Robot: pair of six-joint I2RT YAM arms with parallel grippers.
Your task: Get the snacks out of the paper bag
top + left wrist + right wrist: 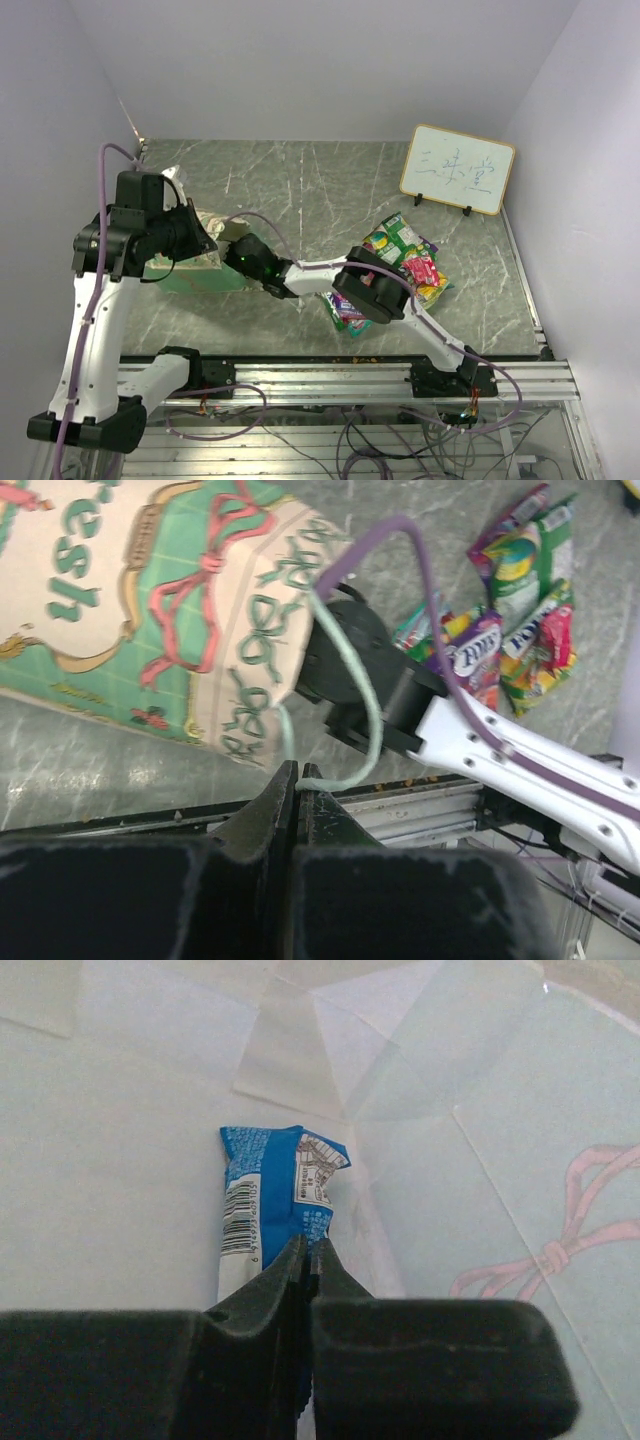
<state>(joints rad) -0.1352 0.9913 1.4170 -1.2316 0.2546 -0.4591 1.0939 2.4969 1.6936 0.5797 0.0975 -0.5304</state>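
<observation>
The mint-green paper bag lies on its side at the left, its mouth facing right; it also shows in the left wrist view. My left gripper is shut on the bag's thin string handle and holds the mouth up. My right gripper is inside the bag, shut on a blue snack packet with a barcode. In the top view the right gripper is at the bag's mouth. Several snack packets lie in a pile on the table at the right, also seen in the left wrist view.
A white framed whiteboard stands at the back right. The metal rail runs along the near table edge. Purple cables loop over both arms. Grey walls close in on three sides.
</observation>
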